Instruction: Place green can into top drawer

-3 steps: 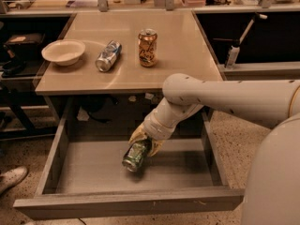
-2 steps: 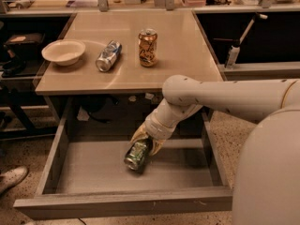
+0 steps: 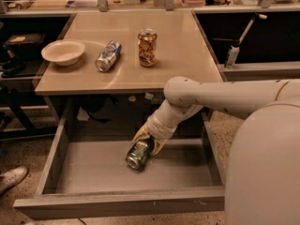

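Almost there: we see the gripper [image 3: 149,142] reaching into the open top drawer [image 3: 117,205], fingers opening around the green can [image 3: 138,155], which is tilted low over the drawer floor, apparently for setting down inside. Compared with a second ago, can and arm have barely shifted.

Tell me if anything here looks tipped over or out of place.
The blue-silver can lies on its side on the table beside the bowl, while the orange-gold can stands upright. The gripper is letting go of the green can, tilted inside the top drawer.
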Robot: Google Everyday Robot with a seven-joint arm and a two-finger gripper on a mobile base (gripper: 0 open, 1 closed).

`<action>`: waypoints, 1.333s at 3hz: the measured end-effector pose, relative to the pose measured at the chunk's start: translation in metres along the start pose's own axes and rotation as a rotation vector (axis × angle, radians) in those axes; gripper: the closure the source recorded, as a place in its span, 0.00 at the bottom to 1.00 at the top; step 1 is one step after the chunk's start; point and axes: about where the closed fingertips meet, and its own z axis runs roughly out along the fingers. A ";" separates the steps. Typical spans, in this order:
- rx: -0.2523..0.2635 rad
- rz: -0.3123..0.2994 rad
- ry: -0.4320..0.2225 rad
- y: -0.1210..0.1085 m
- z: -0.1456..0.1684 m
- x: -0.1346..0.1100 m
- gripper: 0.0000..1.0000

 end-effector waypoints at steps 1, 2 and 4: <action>0.000 0.000 0.000 0.000 0.000 0.000 0.58; 0.000 0.000 0.000 0.000 0.000 0.000 0.34; 0.000 0.000 0.000 0.000 0.000 0.000 0.00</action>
